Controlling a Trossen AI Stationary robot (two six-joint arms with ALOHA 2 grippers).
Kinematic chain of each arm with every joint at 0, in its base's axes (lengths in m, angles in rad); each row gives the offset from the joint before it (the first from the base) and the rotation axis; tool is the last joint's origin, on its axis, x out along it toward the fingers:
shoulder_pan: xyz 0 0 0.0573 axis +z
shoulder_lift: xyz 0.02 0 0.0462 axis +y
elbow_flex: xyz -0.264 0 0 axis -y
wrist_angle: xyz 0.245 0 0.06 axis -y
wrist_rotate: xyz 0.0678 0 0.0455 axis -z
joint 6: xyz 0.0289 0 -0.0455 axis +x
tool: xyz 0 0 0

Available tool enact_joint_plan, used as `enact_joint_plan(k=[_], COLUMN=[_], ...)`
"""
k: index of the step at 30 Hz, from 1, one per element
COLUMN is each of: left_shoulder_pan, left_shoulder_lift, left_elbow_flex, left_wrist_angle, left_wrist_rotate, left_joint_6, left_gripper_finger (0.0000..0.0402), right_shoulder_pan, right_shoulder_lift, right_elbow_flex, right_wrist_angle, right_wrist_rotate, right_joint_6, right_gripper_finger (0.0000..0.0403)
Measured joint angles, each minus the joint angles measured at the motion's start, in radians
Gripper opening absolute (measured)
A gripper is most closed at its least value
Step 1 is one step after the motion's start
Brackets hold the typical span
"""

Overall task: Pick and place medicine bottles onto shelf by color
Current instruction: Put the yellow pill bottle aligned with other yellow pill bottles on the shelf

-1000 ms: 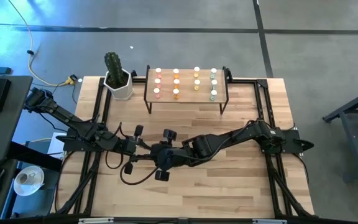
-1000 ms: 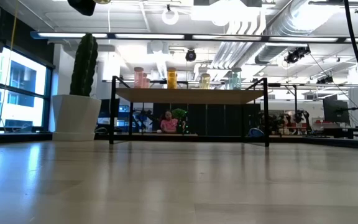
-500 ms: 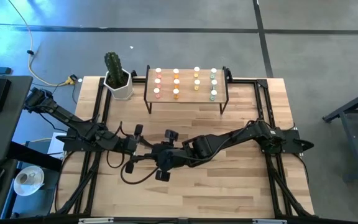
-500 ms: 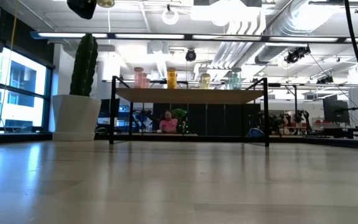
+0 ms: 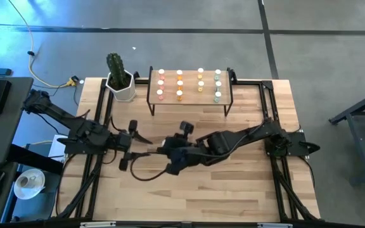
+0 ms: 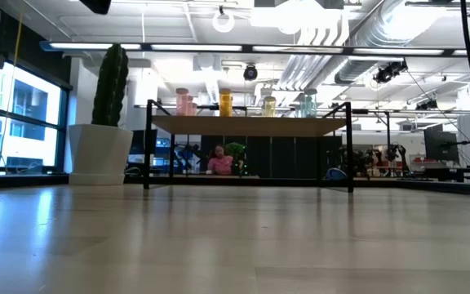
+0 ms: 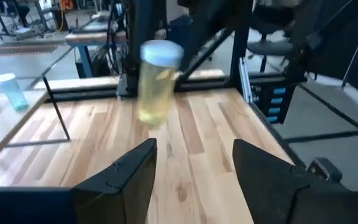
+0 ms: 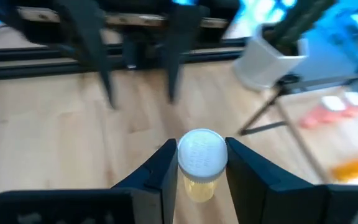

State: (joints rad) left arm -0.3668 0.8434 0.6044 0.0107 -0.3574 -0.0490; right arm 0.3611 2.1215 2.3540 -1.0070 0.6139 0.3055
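A yellow medicine bottle (image 8: 199,167) with a white cap hangs above the table's middle, with my right gripper (image 8: 202,158) shut on it. My left gripper (image 7: 194,152) stands open a short way to the bottle's (image 7: 156,84) left, with nothing between its fingers. In the high view both grippers are over the table's middle, left (image 5: 144,139) and right (image 5: 163,151). The shelf (image 5: 189,96) stands on its thin black legs at the far edge. On it are columns of pink (image 5: 161,85), orange (image 5: 179,85), yellow (image 5: 200,81) and green (image 5: 217,85) bottles. My right gripper pinches the bottle between its two fingers (image 8: 166,171), on opposite sides just under the white cap (image 8: 202,151). The fingers come slanting down from above, so the cap faces the wrist. The bottle hangs nearly upright, cap up, clear of the table (image 7: 191,134).
A white pot with a cactus (image 5: 120,85) stands at the far left, beside the shelf (image 6: 247,125). Black frame rails (image 5: 100,114) run along the table's left, right and far sides. Bare wood (image 5: 220,190) lies toward the near edge.
My left gripper has drawn back toward the table's left edge, away from my right gripper, which it met a second ago. My right gripper has gone a little toward the right and far edges and up, out of the low view's top.
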Motion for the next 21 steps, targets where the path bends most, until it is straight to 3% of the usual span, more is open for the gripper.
enact_joint_plan(k=[7,11,14,18,21], left_shoulder_pan=[0.000,0.000,0.000,-0.001,-0.001], left_shoulder_lift=[-0.096,-0.138,-0.160,-0.176,-0.174], left_elbow_flex=[0.000,0.000,0.000,0.000,0.000], left_wrist_angle=[-0.064,-0.096,-0.117,-0.143,-0.158], left_wrist_rotate=[0.002,0.005,0.006,0.006,0.006], left_joint_6=[-0.003,-0.003,-0.003,-0.002,0.000], left_gripper_finger=[0.0200,0.0200,0.0200,0.0200,0.0200], right_shoulder_pan=[0.000,0.000,-0.007,-0.037,-0.073], right_shoulder_lift=[-0.080,-0.121,-0.145,-0.147,-0.174], right_elbow_flex=[0.000,0.000,0.001,-0.003,-0.091], right_wrist_angle=[-0.091,-0.170,-0.295,-0.574,-0.518], right_wrist_rotate=[0.190,0.355,0.467,0.564,0.568], right_joint_6=[-0.026,-0.009,0.090,0.403,0.391], right_gripper_finger=[0.0099,0.0099,0.0099,0.0099,0.0099])
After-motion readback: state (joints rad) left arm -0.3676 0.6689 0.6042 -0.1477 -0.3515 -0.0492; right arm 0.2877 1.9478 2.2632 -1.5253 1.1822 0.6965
